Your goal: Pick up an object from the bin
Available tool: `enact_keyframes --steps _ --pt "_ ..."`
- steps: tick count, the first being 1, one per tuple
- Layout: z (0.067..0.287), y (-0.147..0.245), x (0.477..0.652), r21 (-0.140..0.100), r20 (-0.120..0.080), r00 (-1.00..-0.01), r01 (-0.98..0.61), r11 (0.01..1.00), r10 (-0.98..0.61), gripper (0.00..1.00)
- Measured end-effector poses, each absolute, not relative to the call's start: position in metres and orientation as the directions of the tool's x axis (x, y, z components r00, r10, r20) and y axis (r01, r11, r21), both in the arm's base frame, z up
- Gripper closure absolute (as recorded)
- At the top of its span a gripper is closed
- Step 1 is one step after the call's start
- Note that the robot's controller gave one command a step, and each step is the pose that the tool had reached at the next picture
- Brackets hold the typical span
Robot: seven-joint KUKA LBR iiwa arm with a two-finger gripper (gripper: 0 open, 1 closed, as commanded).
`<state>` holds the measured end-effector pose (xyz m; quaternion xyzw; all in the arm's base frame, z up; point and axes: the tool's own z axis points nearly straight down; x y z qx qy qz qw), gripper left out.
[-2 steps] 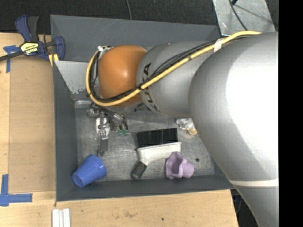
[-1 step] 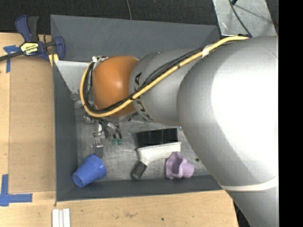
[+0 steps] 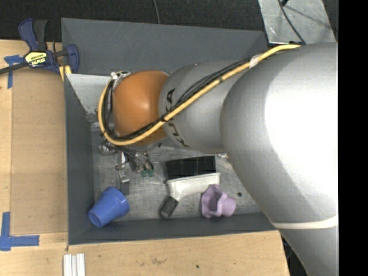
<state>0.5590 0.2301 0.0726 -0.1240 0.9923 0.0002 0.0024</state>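
Reaching in from the right, arm covers most of the bin's right half. Orange cover on the wrist sits over the far-left part of the floor, with a yellow cable looped round it and running back along the arm.

Gripper hangs below the cover, low over the left part of the floor. It shows as dark, cluttered metal under the wrist, so I cannot tell whether it is released or clenched.

Nearest thing: blue cup, lying on its side in the near-left corner, just near of the gripper. Contact between the two cannot be told.

Others, all right of the gripper and apart from it:
- black slab, flat on the floor mid-bin, its far edge under the arm.
- white bar, just near of the slab and roughly parallel to it.
- small dark piece, at the bar's left end, by the near wall.
- purple lump, at the bar's right end, close to the near wall.
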Motion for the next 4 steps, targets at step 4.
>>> enact_keyframes --steps 4 --pt "0.097 0.233 0.496 -0.001 -0.003 -0.878 -0.478 0.878 -0.478 0.00"
